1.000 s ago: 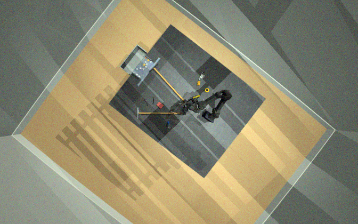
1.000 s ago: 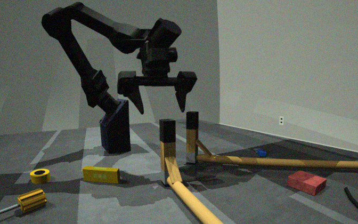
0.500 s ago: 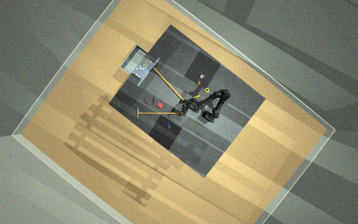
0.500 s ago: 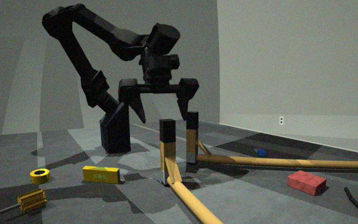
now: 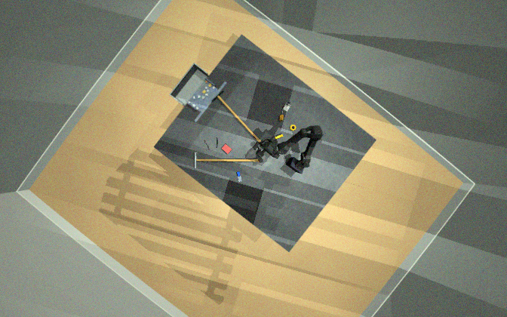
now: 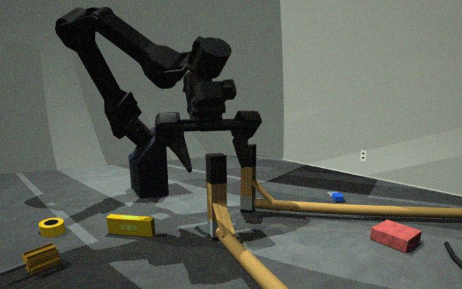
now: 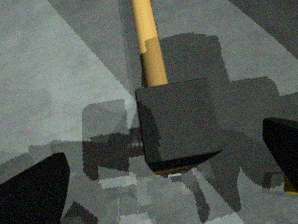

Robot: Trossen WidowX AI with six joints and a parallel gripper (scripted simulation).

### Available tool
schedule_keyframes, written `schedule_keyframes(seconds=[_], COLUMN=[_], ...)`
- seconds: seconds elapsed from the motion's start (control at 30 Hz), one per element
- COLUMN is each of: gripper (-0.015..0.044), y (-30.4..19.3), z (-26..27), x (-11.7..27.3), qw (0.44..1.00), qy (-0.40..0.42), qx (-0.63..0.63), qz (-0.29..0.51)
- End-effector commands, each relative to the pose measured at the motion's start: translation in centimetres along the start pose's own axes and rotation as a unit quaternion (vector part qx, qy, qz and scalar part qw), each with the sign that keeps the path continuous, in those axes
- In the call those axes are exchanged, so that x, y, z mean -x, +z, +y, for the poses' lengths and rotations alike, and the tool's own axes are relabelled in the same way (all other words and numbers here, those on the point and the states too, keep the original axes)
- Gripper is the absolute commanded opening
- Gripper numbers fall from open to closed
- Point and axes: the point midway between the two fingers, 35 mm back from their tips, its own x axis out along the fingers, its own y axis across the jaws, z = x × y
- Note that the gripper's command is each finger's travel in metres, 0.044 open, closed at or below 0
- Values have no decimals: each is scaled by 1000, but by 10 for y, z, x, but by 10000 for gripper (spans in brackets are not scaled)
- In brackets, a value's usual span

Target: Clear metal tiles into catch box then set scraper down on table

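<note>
Several small pale and yellow tiles [image 5: 204, 91] lie on the bluish steel plate [image 5: 209, 101]. The catch box [image 5: 182, 80] adjoins its far end. The wide-bladed long scraper [image 5: 239, 119] [image 6: 256, 265] [image 7: 145, 30] has its long bar across the plate's near end; its wooden handle runs back to an upright black-topped grip post [image 6: 216, 168] [image 7: 182, 122]. My gripper [image 5: 262, 147] [image 6: 217, 169] [image 7: 166, 146] is open and empty, its fingers on either side of that post in the wrist view. Whether they touch it is unclear.
A second, narrow-bladed tool [image 5: 224, 160] [image 6: 333, 208] lies alongside, its post close to one finger. Nearby are a red block [image 5: 226, 149] [image 6: 394, 234], yellow block [image 6: 130, 225], yellow tape roll [image 5: 293, 127] [image 6: 51, 227], orange-handled tool [image 6: 41, 258] and blue item [image 5: 238, 174] [image 6: 337, 197].
</note>
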Motion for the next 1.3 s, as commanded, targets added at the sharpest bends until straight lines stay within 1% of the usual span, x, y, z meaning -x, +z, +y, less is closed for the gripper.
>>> schedule_keyframes(seconds=[0.0,0.73,0.77,1.17,1.27], gripper=[440,440,414,99,79], y=[0,-1,0,0,0], z=[0,-5,-4,-4,-4], x=[-7,-42,-37,-37,-37], qw=[1000,1000,1000,1000,1000], qy=[2,-3,-4,-4,-4], qx=[1,3,1,1,1], qz=[0,-6,-4,-4,-4])
